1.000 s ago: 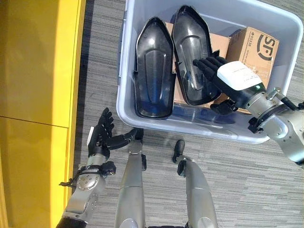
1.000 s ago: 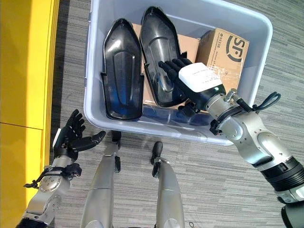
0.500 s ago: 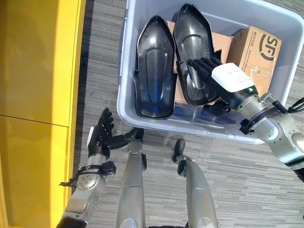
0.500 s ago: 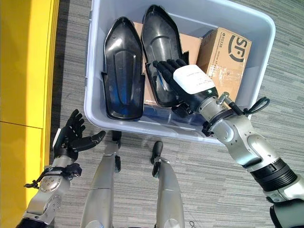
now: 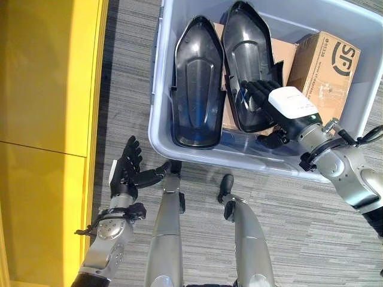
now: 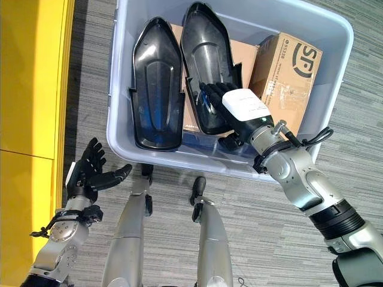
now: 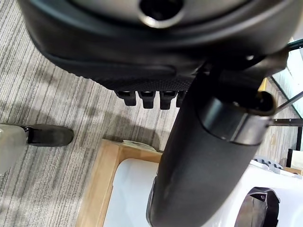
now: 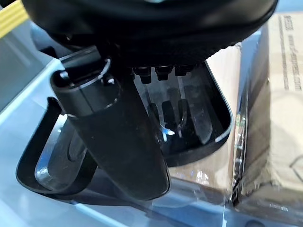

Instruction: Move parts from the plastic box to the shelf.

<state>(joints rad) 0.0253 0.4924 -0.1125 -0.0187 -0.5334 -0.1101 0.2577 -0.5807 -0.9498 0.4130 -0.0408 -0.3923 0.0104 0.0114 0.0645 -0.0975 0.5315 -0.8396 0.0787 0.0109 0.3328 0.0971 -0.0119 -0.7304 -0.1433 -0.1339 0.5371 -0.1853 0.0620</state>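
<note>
Since a second ago my right hand has come down a little in the plastic box, staying over the near part of the right-hand black part. Its fingers are stretched straight over the inside of that shell, thumb out to the side over the shell's rim, nothing gripped; I cannot tell whether the fingertips touch the plastic.

Both black parts are in the box, side by side and lengthwise. The left-hand black part lies along the box's left wall, and the right-hand one rests partly on a flat sheet of cardboard. A cardboard carton stands in the box's right end, just beside my hand.

The box sits on grey carpet floor. My left hand hovers over the floor outside the box's near left corner, fingers spread and empty, beside a yellow surface.
</note>
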